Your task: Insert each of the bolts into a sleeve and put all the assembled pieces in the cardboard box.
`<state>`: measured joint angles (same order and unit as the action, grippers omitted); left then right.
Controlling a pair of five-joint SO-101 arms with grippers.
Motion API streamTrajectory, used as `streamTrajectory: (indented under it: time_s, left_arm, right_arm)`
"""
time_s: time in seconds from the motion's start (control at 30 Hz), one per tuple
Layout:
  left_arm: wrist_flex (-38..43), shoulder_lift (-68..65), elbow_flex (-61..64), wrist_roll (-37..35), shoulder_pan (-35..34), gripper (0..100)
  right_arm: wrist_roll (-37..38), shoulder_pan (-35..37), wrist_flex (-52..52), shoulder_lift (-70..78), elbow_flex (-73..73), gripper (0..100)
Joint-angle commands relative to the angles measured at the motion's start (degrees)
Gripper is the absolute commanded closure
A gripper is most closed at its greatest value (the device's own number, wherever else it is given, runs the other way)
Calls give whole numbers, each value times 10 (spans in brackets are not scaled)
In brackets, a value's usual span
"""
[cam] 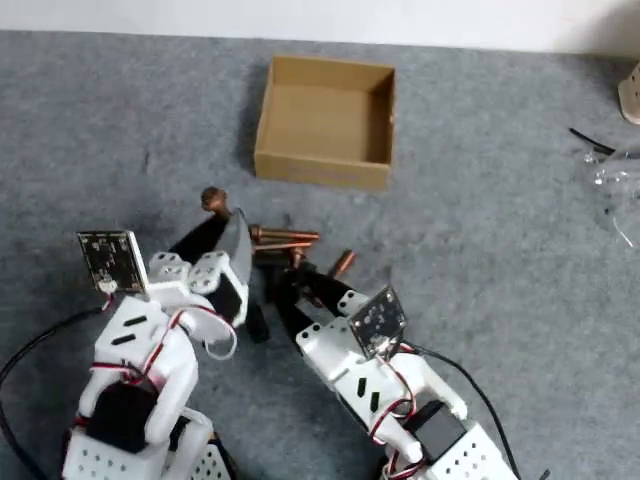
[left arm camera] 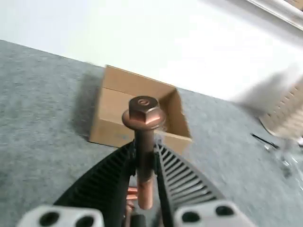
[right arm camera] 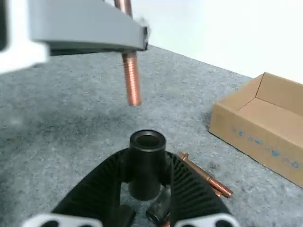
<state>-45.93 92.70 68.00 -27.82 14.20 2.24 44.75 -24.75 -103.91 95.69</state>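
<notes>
Near the plain cardboard box (cam: 320, 168), the left arm's fingers (left arm camera: 177, 175), ribbed and black, are clamping a copper-coloured threaded bolt (left arm camera: 144, 142) with hexagonal flanged head, and the right arm's fingers (right arm camera: 189, 187) are gripping a smooth black tubular sleeve (right arm camera: 146, 156).

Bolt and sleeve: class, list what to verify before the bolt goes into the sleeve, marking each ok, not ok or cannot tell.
1. Bolt clamped in left gripper, threads down: ok.
2. Sleeve clamped in right gripper, bore upward: ok.
3. Bolt tip centred over bore: not ok, it hangs above and off to one side.
4. Bore free of debris: cannot tell.
5. Cardboard box open, ready for pieces: ok.
</notes>
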Motion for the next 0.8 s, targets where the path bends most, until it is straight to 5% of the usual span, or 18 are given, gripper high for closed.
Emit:
streamTrajectory:
  time_s: [0.0,0.77]
  left_arm:
    - [-51,12,-74,-3,40,996]
    - [-55,11,-53,39,124,996]
  right_arm:
    - [9,9,17,-15,56,995]
    - [18,13,-35,-14,51,995]
